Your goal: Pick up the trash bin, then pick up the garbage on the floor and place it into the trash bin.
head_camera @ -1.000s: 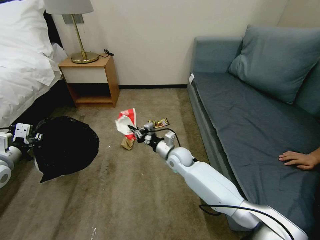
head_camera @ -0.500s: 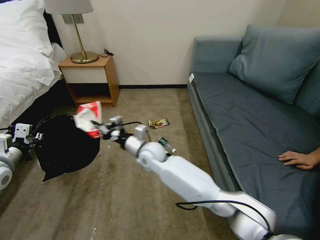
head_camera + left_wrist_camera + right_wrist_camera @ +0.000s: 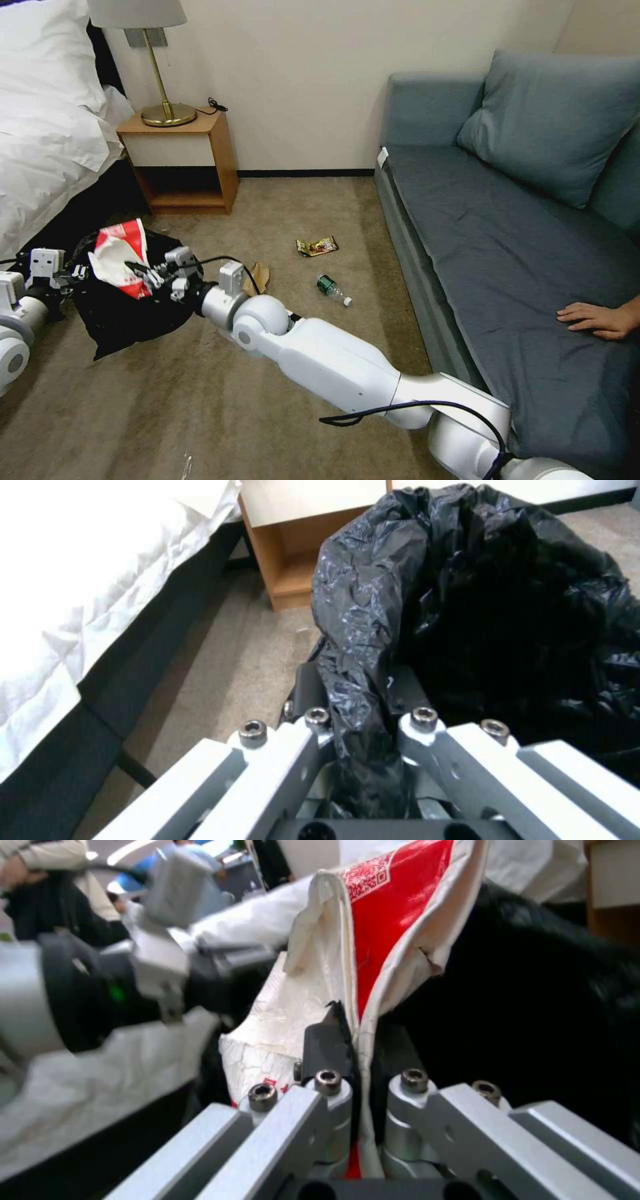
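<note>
Right tool (image 3: 137,270) clamped on red-and-white packet (image 3: 120,257), above trash bin (image 3: 127,307). Left tool (image 3: 360,700) pinching bin liner. Advise: centre over opening, lower before release.

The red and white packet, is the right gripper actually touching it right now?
Touching. The right wrist view shows the right gripper with both fingers pinched shut on the red-and-white packet.

Right gripper (image 3: 137,270), clamped on the red-and-white packet (image 3: 120,257), has swung leftward from above the floor litter to over the trash bin (image 3: 127,313). Brown paper bag (image 3: 257,277) and green-labelled bottle (image 3: 331,289) now uncovered on the carpet.
</note>
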